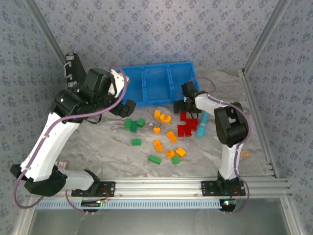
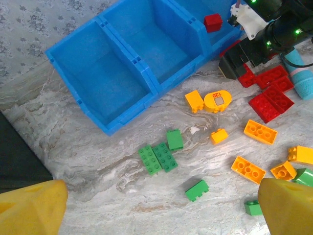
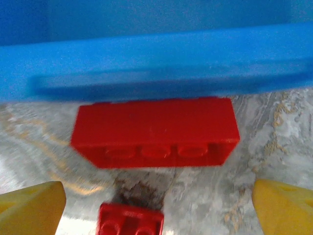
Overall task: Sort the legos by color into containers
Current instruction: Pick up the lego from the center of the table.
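The blue bin [image 1: 156, 81] with three containers [image 2: 98, 73] stands at the back. Green legos [image 1: 130, 125], orange ones [image 1: 171, 136] and red ones [image 1: 186, 126] lie scattered in front of it. My left gripper [image 1: 128, 107] hangs open over the green bricks [image 2: 159, 156], its yellow fingertips [image 2: 29, 208] wide apart. My right gripper [image 1: 188, 100] is open at the bin's front right corner. A blurred red brick [image 3: 154, 132] sits between its fingertips [image 3: 283, 205], touching neither, just below the bin's wall [image 3: 156, 58]. From the left wrist, that red brick [image 2: 213, 22] shows at the right compartment's near rim.
A teal stick [image 1: 202, 125] lies right of the red bricks, beside my right arm. An orange round piece [image 2: 218, 101] with a label lies near the bin. A dark flat shape [image 2: 19, 152] sits at the left. Metal frame posts [image 1: 259, 44] border the table.
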